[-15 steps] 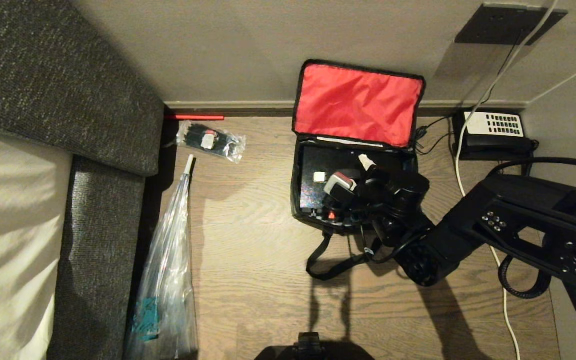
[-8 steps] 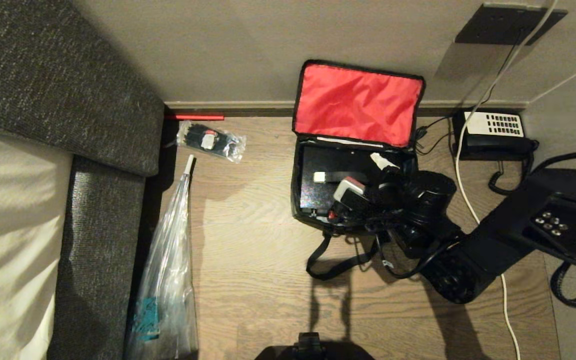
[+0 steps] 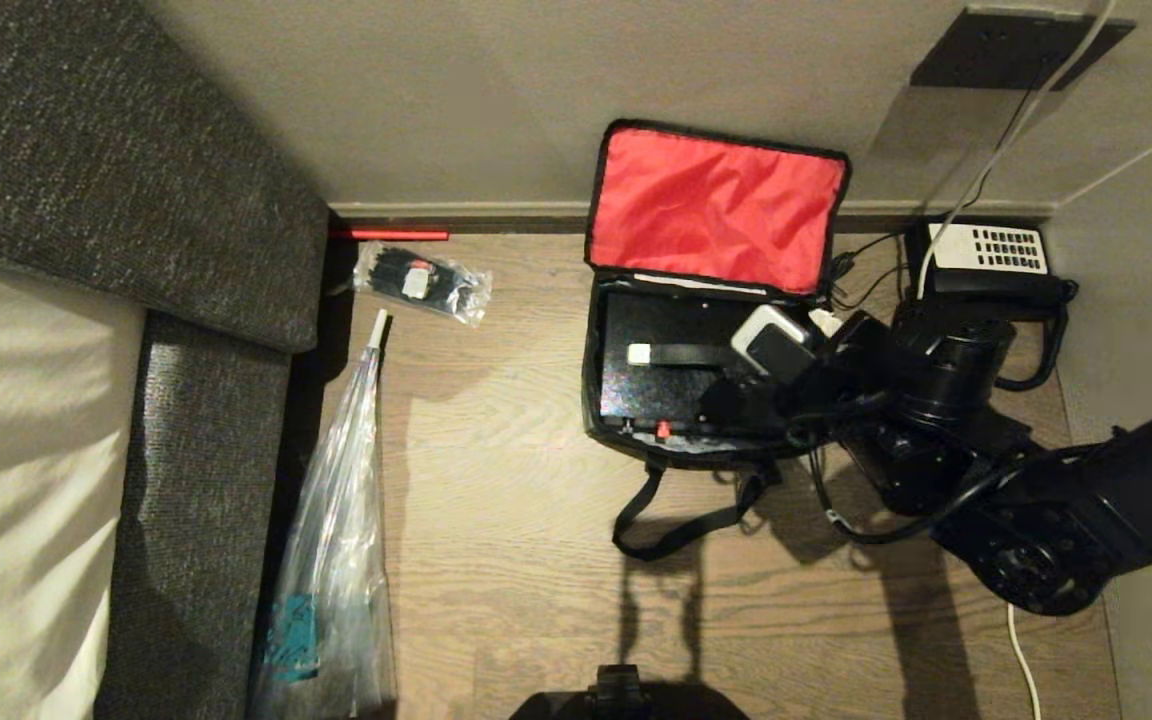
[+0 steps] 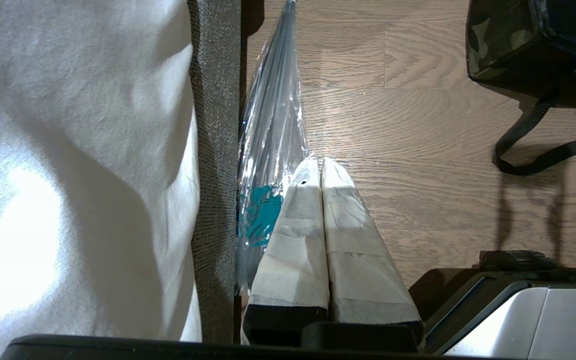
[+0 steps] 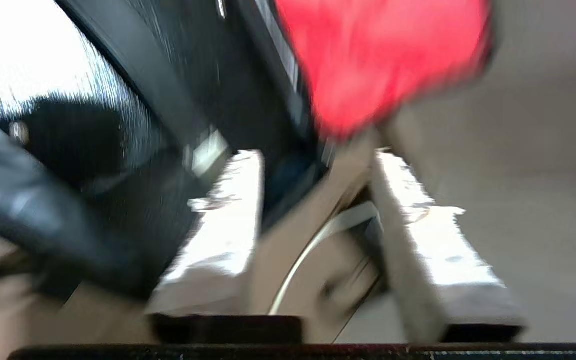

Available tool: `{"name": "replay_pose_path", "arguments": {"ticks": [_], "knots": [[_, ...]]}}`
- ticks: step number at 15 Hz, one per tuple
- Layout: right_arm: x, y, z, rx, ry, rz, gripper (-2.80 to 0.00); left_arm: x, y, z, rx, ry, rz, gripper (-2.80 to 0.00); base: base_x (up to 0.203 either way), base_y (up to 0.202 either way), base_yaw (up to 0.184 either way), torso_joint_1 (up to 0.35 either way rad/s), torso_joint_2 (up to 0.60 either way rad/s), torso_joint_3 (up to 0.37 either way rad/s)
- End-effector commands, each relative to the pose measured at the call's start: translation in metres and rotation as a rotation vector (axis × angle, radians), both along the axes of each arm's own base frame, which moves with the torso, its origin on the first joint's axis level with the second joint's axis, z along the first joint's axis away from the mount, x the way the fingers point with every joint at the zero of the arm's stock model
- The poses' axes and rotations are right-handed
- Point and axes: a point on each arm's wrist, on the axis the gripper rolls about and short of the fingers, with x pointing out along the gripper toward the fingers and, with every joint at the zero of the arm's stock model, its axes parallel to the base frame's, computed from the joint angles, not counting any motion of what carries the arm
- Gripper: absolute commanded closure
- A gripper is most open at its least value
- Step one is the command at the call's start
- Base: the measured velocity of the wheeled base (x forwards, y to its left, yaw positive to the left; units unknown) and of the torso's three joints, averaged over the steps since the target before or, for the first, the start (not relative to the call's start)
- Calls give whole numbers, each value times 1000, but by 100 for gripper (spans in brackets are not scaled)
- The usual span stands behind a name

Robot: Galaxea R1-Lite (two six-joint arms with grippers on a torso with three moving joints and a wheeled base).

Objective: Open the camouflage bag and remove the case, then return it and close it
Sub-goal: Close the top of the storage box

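Wood-plank floor (image 3: 516, 560) meets a beige wall (image 3: 456, 90) (dark baseboard), grey upholstered sofa (image 3: 106, 190) alongside.

The wooden floor (image 3: 536, 560) in front of me carries everything. Far from me, against the wall, sits the camouflage bag (image 3: 604, 425), its red lid (image 3: 716, 205) propped open and its black strap (image 3: 671, 525) trailing onto the boards toward me. To its right, in the far corner, the black telephone (image 3: 986, 262) with a white keypad rests on the floor, and a white cable (image 3: 1024, 660) runs along the boards near it. To the bag's left lies a small clear packet of dark items (image 3: 421, 282), and nearer me a long clear plastic umbrella (image 3: 331, 560) stretches beside the grey upholstered edge (image 3: 191, 520).
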Motion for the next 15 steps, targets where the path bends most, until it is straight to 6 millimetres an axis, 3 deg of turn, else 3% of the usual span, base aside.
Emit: {"name": "replay_pose_path", "arguments": {"ticks": [1,4,8,11,15], "knots": [[1,-16,3,250,59,-78,0,0,0,0,0,3,0,0,0,0,0,0,0,0],[28,-49,-3,518,152,-258,0,0,0,0,0,3,0,0,0,0,0,0,0,0],[72,-105,6,673,242,-416,0,0,0,0,0,3,0,0,0,0,0,0,0,0],[94,-126,2,917,284,-347,0,0,0,0,0,3,0,0,0,0,0,0,0,0],[102,-162,19,1201,358,-67,0,0,0,0,0,3,0,0,0,0,0,0,0,0]]}}
